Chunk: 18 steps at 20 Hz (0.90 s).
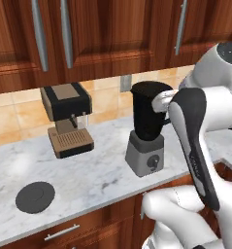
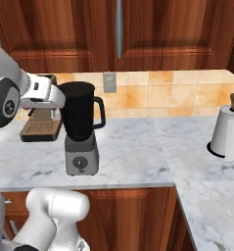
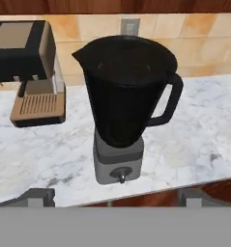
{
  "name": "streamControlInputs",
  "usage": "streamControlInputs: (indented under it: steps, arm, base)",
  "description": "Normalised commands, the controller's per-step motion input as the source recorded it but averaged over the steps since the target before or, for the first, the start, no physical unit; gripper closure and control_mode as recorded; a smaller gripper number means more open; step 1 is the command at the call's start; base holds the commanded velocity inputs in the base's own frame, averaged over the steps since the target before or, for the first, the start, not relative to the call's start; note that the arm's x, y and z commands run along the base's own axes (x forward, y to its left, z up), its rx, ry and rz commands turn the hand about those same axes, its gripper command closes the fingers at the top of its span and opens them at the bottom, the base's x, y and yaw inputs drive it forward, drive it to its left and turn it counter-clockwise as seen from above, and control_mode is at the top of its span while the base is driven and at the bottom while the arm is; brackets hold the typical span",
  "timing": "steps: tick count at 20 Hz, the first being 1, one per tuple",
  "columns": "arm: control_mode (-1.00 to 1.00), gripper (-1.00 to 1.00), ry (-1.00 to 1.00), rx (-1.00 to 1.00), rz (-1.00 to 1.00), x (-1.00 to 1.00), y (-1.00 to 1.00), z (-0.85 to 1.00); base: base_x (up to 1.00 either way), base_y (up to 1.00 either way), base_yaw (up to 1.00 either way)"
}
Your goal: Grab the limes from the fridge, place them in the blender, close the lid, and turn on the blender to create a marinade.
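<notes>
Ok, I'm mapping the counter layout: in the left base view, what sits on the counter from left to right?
lid → coffee machine → blender, with the robot's arm crossing just past it on the right.

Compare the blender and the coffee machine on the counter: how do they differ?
The blender is a tall black tapered jar with a side handle on a grey base; the coffee machine is boxy, brown and black. The blender stands nearer the counter's front edge; the coffee machine sits back by the tiled wall. The blender's jar is uncovered, its lid lying flat apart. Both stand upright on the marble counter.
</notes>
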Motion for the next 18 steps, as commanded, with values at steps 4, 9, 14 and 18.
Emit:
streamControlInputs:
  steps: [4,9,14,18]
  arm:
    - [-1.0,-1.0,-0.4,0.3,0.0,-1.0,-0.59,-0.09]
    - [-1.0,-1.0,-0.04,0.03,-0.01,-0.16,-0.16,0.0]
    - [-1.0,-1.0,0.0,0.0,0.0,-0.14,0.0,0.0]
    - [1.0,-1.0,0.0,0.0,0.02,-0.21,0.0,-0.02]
  base:
    - [0.0,0.0,0.0]
    - [0.0,0.0,0.0]
    - [0.0,0.0,0.0]
    - [-0.75,0.0,0.12]
